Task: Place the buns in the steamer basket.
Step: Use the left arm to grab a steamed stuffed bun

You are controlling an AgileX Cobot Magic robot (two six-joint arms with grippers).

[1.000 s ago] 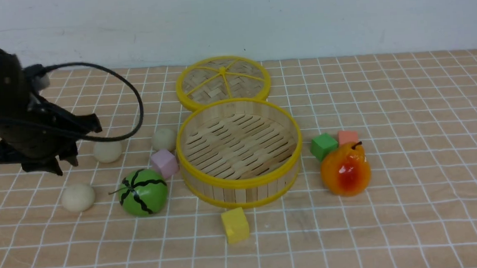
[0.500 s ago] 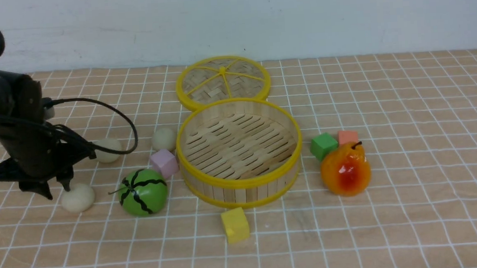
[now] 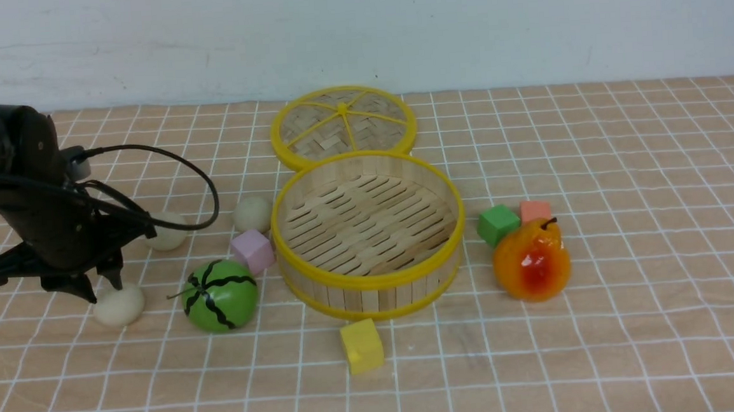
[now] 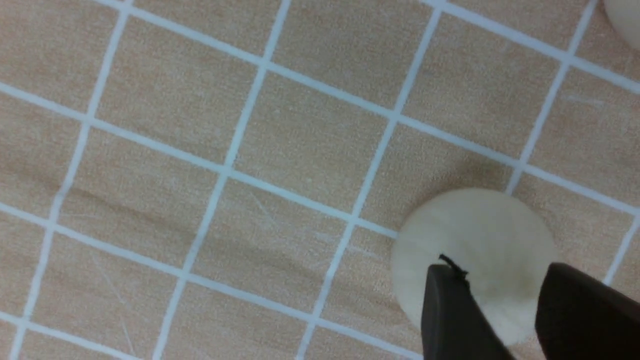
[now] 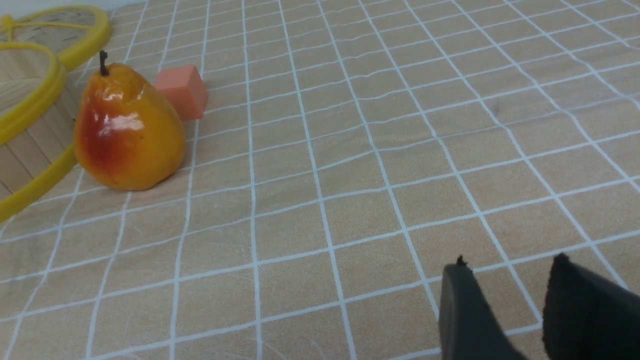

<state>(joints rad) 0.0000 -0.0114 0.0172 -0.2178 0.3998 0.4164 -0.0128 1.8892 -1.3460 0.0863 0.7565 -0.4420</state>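
Note:
Three cream-white buns lie on the checked cloth left of the steamer basket (image 3: 371,281): one at front left (image 3: 119,306), one behind it (image 3: 166,231), one beside the basket (image 3: 253,213). The basket holds nothing. My left gripper (image 3: 101,289) is open and hangs just above the front-left bun, its tips at the bun's top. In the left wrist view the gripper (image 4: 500,280) has that bun (image 4: 475,225) beneath its two fingers, and another bun (image 4: 625,20) shows at the frame's corner. My right gripper (image 5: 510,265) is open and empty over bare cloth.
A green striped watermelon ball (image 3: 221,296) and pink cube (image 3: 253,251) sit between the buns and basket. The woven lid (image 3: 343,126) lies behind the basket. A yellow cube (image 3: 361,346) is in front; a green cube (image 3: 498,224), orange cube (image 3: 535,210) and pear (image 3: 531,261) are right.
My left arm has come down and forward from near the middle bun to the front-left bun. The buns and other objects have not moved.

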